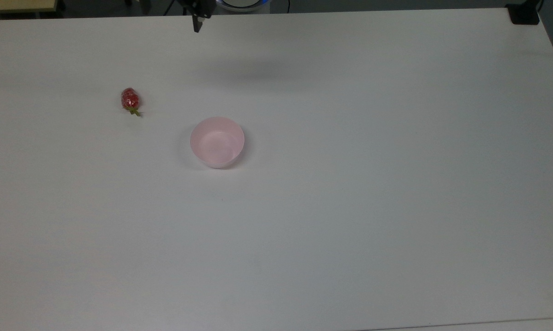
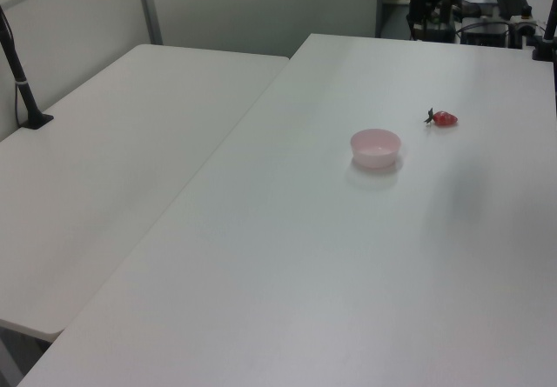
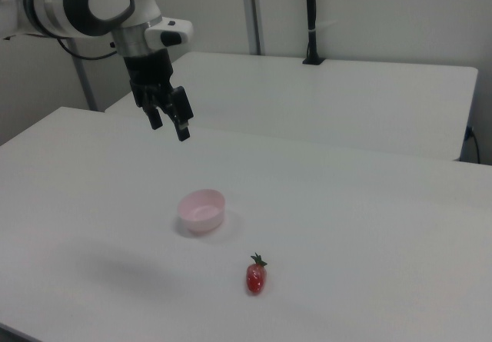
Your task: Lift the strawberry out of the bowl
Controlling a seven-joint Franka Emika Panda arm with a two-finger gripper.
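On table (image 1: 350, 230), strawberry (image 1: 130, 99) lies flat, stem toward bowl (image 1: 217, 142).

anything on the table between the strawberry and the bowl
Nothing: in the top view the stretch of white table between the strawberry and the pink bowl is bare, and they sit apart.

Surface finishes, table scene

Table (image 1: 350, 207): smooth matt white top, faint sheen. Bowl (image 1: 217, 141): pale pink, plain smooth walls, probably plastic, slightly translucent at the rim. Strawberry (image 1: 130, 98): glossy red skin, dull green leafy stem. Arm housing (image 3: 92, 0): glossy white shell with grey joint; fingers (image 3: 183, 131): matt black.
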